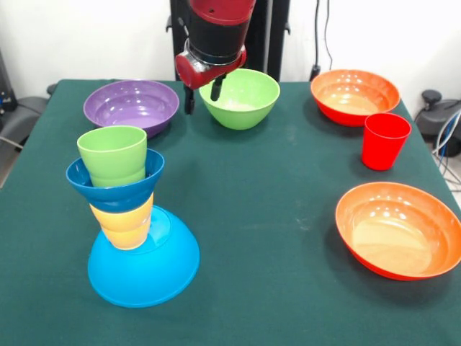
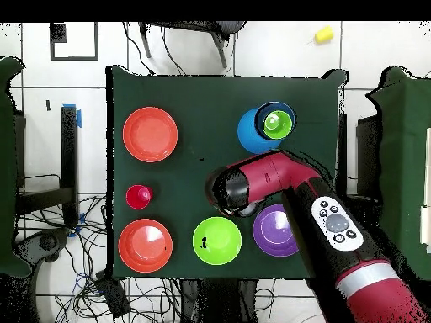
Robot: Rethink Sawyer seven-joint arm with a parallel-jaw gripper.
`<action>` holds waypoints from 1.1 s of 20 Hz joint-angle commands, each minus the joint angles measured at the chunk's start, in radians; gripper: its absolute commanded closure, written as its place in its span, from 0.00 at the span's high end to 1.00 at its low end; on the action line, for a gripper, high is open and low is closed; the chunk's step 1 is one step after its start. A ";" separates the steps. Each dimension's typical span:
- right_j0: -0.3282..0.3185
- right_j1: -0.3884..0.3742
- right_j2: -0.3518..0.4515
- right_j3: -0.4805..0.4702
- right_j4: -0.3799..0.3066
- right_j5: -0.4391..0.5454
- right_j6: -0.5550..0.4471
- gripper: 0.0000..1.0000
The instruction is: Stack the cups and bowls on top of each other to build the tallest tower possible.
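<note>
While your tower [image 1: 133,216] stands four pieces high, the step in hand looks like fetching the next piece. It sits well apart from the glossy green plastic bowl [image 1: 240,97], toward the front-left of the table in the front view: a large light-blue plastic bowl [image 1: 144,263] turned rim-down as base, a yellow plastic cup [image 1: 124,222] mouth-up on it, a small dark-blue bowl [image 1: 115,182] rim-up on that, and a green plastic tumbler [image 1: 113,155] mouth-up inside. Its long axis runs vertically, though the upper pieces lean a little off plumb (worth watching).

Your red and black gripper [image 1: 203,92] hangs just beside the green bowl's rim, between it and the glossy purple plastic bowl [image 1: 131,105]. Both fingers hang above the table, short of the green bowl's near rim, and they look spread apart and grasping nothing. I judge the green bowl is your likely pick.

Next you would need to reach and close on that rim, lift clear, carry across to the tower and set down gently, centred over the green tumbler. Off-centre weight could tip the stack.

Two wide orange plastic bowls [image 1: 354,94] [image 1: 400,229] and a red plastic cup [image 1: 385,140] wait to the right of the green bowl in the front view, all mouth-up.
</note>
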 commanded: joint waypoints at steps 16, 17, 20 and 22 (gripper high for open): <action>0.160 -0.044 -0.164 0.066 -0.017 -0.190 0.256 1.00; 0.170 -0.027 -0.168 0.051 -0.017 -0.199 0.260 1.00; 0.196 0.011 -0.194 0.021 -0.028 -0.214 0.273 1.00; 0.207 0.020 -0.211 0.021 -0.028 -0.223 0.279 1.00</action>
